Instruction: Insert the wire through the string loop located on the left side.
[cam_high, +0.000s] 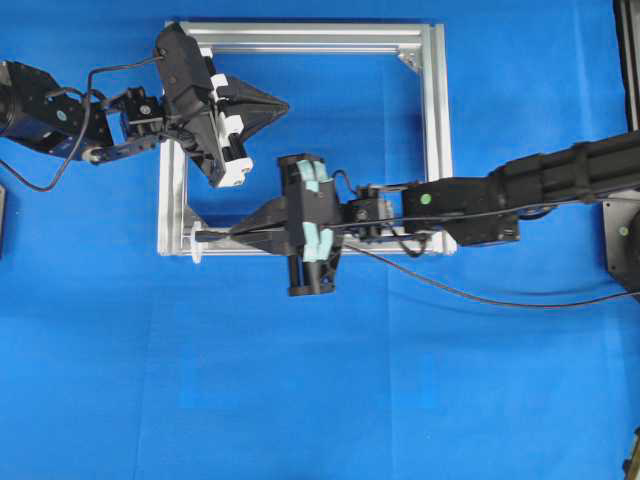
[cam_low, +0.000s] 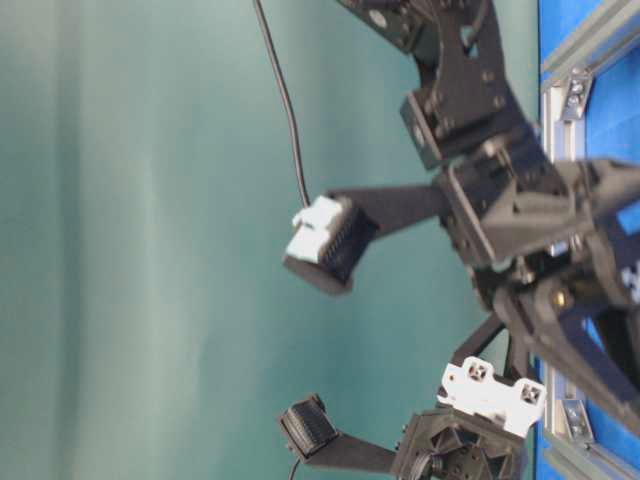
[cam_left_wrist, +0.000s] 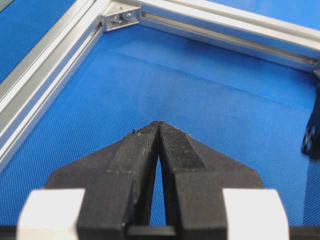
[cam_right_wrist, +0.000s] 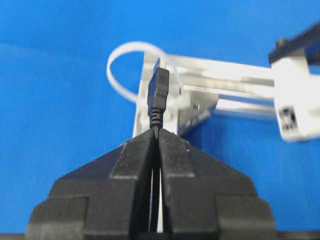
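The right gripper (cam_right_wrist: 156, 134) stretches level across the aluminium frame (cam_high: 436, 120), clamped on the wire (cam_right_wrist: 159, 95), its plug just before the string loop (cam_right_wrist: 122, 55); the left gripper (cam_left_wrist: 159, 125) hovers closed, empty

Black wire (cam_right_wrist: 159, 95), whitish string loop (cam_right_wrist: 120, 60)

Your wire (cam_right_wrist: 159, 95) is a thin black cable ending in a small black plug with a metal tip, pointing at the string loop (cam_right_wrist: 131, 65) just beyond it. That loop is a whitish translucent ring standing upright at the frame's corner.
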